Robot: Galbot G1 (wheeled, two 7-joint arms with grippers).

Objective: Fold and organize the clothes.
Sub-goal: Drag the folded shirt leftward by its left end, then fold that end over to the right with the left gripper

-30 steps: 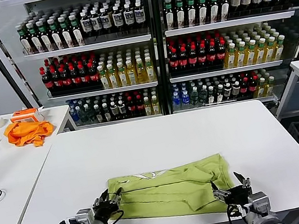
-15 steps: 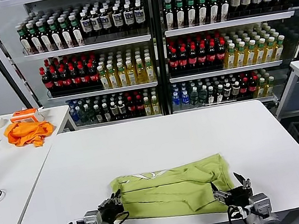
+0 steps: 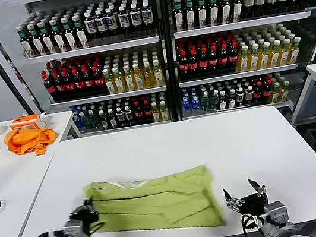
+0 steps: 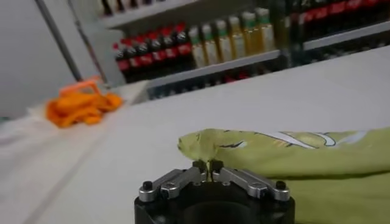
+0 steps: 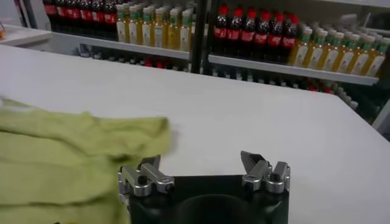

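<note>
Lying folded into a rough rectangle, the lime-green T-shirt (image 3: 153, 202) sits on the near half of the white table (image 3: 168, 147), a little toward the robot's left, its long side running across the tabletop. The left gripper (image 3: 84, 216) is down at the table's near edge, at the shirt's left end, and the left wrist view shows its jaws pinched together on a small raised fold of the green fabric (image 4: 210, 149). The right gripper (image 3: 244, 197) is also low at the near edge, just beside the shirt's right end but apart from it, with its jaws spread wide and nothing between them; in the right wrist view (image 5: 203, 172) the cloth's edge (image 5: 85, 152) lies off to one side of the fingers. On a side table to the robot's left rests a bright orange cloth (image 3: 28, 140). Behind the table stand glass-fronted coolers (image 3: 164, 45) packed with rows of bottles.
</note>
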